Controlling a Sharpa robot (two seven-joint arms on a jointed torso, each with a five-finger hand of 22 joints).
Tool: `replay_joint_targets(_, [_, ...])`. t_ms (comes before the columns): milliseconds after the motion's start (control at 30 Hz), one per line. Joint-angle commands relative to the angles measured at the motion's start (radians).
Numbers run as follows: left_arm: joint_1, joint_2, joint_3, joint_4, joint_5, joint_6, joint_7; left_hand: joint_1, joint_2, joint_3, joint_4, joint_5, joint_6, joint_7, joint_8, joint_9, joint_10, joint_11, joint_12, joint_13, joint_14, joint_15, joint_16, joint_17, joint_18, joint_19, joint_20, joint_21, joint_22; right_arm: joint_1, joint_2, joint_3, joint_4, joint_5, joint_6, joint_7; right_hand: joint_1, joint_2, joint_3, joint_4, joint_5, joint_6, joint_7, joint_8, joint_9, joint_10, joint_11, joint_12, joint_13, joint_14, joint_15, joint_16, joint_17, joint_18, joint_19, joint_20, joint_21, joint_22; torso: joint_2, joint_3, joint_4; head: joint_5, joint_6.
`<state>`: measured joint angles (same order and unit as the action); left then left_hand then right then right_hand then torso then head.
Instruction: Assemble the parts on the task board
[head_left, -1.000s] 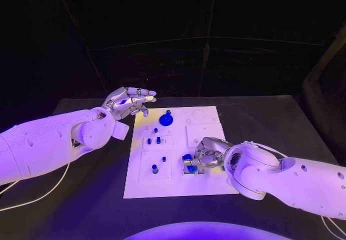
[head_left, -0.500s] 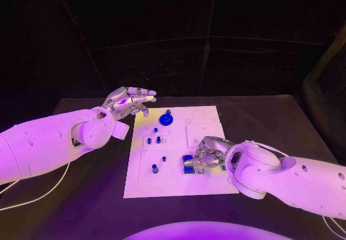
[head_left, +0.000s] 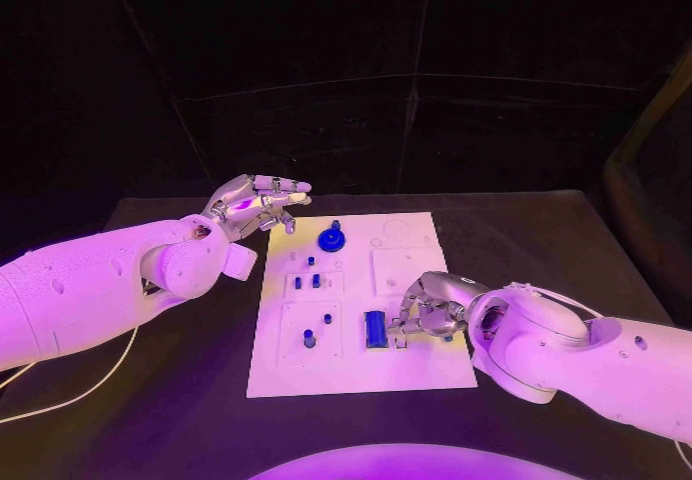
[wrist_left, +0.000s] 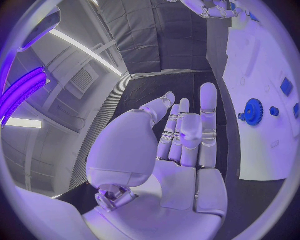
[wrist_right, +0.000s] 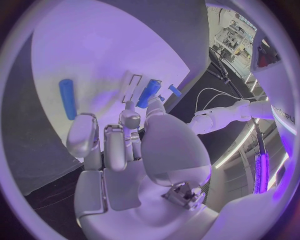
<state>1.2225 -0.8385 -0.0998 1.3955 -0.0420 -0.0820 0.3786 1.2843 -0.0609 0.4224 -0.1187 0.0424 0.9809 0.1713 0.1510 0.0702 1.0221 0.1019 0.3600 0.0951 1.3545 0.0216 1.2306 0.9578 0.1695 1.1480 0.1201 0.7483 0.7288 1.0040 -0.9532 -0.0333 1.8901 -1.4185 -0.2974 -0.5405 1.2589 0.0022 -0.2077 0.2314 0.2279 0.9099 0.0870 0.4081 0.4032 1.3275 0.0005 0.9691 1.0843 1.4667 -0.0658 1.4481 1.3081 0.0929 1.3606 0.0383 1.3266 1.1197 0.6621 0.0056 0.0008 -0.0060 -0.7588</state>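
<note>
Two hands over task board (head_left: 418, 370), right hand (head_left: 427, 312) beside blue bar (head_left: 375, 328)

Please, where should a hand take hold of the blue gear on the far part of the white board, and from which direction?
A judgement: take the blue gear by its toothed rim, coming down from above. It lies flat on the task board, so its faces offer nothing to pinch, while the round edge stands free except on its far side, where a small blue part sits. The left hand, open beside it, looks the nearer one.
</note>
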Motion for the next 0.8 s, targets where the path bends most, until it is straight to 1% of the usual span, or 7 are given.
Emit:
replay_joint_targets(33, [0.001,0.0,0.001,0.001,0.003,0.009,0.004,-0.007,0.003,-0.005,-0.001,0.006,-0.003,0.003,0.002,-0.001,-0.008,0.002,0.006,-0.001,-0.005,-0.001,-0.006,-0.001,0.014,-0.001,0.002,-0.005,-0.001,0.003,-0.058,0.001,0.03,0.064,-0.093,0.096,0.001,0.016,-0.01,0.009,0.022,-0.012,0.006,-0.02,-0.012,-0.001,0.012,-0.011,-0.007,0.06,0.008,-0.006,0.031,-0.003,0.0,0.011,-0.007,-0.003,-0.002,-0.0009,-0.0018,-0.007,0.002])
replay_joint_targets(200, [0.001,0.0,0.001,0.001,0.003,0.008,0.003,-0.007,0.003,-0.005,-0.001,0.006,-0.003,0.003,0.002,-0.001,-0.008,0.002,0.006,-0.001,-0.005,-0.001,-0.006,-0.001,0.014,-0.001,0.002,-0.005,-0.001,0.01,-0.138,0.001,0.044,0.085,-0.067,0.107,0.048,0.039,-0.003,-0.001,0.074,-0.007,0.012,-0.051,-0.036,-0.005,0.016,-0.02,-0.012,0.06,0.012,-0.006,0.033,-0.002,0.0,0.016,-0.008,-0.003,0.0,-0.0004,-0.0015,-0.014,0.007])
replay_joint_targets(300, [0.001,0.0,0.0,0.003,0.003,0.007,0.004,-0.007,0.003,-0.005,-0.001,0.006,-0.003,0.003,0.002,-0.001,-0.008,0.002,0.006,-0.001,-0.005,-0.001,-0.006,-0.001,0.014,-0.001,0.002,-0.005,-0.001,0.012,-0.163,0.001,0.039,0.059,-0.033,0.096,0.068,0.044,-0.002,-0.007,0.082,0.001,0.012,-0.062,-0.046,-0.006,0.016,-0.026,-0.016,0.06,0.012,-0.006,0.033,-0.002,0.0,0.017,-0.007,-0.002,0.0,-0.0005,-0.0014,-0.021,0.009])
replay_joint_targets(433, [0.001,0.0,0.0,0.005,0.003,0.007,0.004,-0.007,0.003,-0.005,-0.001,0.006,-0.003,0.003,0.002,-0.001,-0.008,0.002,0.006,-0.001,-0.005,-0.001,-0.006,-0.001,0.014,-0.001,0.002,-0.005,-0.001,0.013,-0.177,0.001,0.027,-0.01,0.012,0.065,0.076,0.044,-0.007,-0.007,0.077,0.021,0.01,-0.067,-0.054,-0.003,0.015,-0.027,-0.016,0.06,0.012,-0.006,0.035,-0.003,0.002,0.017,-0.006,0.002,0.001,0.0002,-0.0013,-0.027,0.011])
replay_joint_targets(500, [0.001,0.0,0.0,0.006,0.003,0.007,0.004,-0.007,0.003,-0.005,-0.001,0.006,-0.003,0.003,0.002,-0.001,-0.008,0.002,0.006,-0.001,-0.005,-0.001,-0.006,-0.001,0.014,-0.001,0.002,-0.005,-0.001,0.013,-0.179,0.001,0.02,-0.044,0.046,0.041,0.073,0.043,-0.015,-0.002,0.07,0.036,0.007,-0.069,-0.058,-0.003,0.013,-0.033,-0.02,0.059,0.01,-0.007,0.033,-0.003,0.001,0.016,-0.007,0.001,0.001,0.0017,-0.0012,-0.028,0.011])
replay_joint_targets(600, [0.001,0.0,0.0,0.007,0.003,0.007,0.005,-0.006,0.003,-0.006,-0.001,0.006,-0.003,0.003,0.002,-0.001,-0.009,0.002,0.007,-0.001,-0.006,-0.001,-0.007,-0.004,0.014,-0.001,0.002,-0.007,-0.002,0.013,-0.177,0.001,0.011,-0.086,0.083,0.019,0.053,0.042,-0.036,0.02,0.026,0.055,0.004,-0.073,-0.064,-0.014,0.011,-0.063,-0.044,0.055,0.009,-0.02,0.016,0.001,-0.007,0.015,-0.017,-0.015,0.001,0.0006,0.0,-0.03,0.01])
replay_joint_targets(800, [0.001,-0.001,0.0,0.006,0.003,0.009,0.005,-0.006,0.003,-0.006,-0.001,0.006,-0.003,0.003,0.002,-0.001,-0.009,0.002,0.007,-0.001,-0.006,-0.001,-0.007,-0.004,0.014,-0.001,0.002,-0.007,-0.002,0.013,-0.165,0.0,0.002,-0.122,0.116,0.005,0.049,0.041,-0.046,0.03,0.018,0.07,0.0,-0.07,-0.063,-0.012,0.008,-0.065,-0.045,0.055,0.007,-0.02,0.017,0.001,-0.007,0.014,-0.018,-0.016,0.001,-0.0002,0.0006,-0.031,0.009])
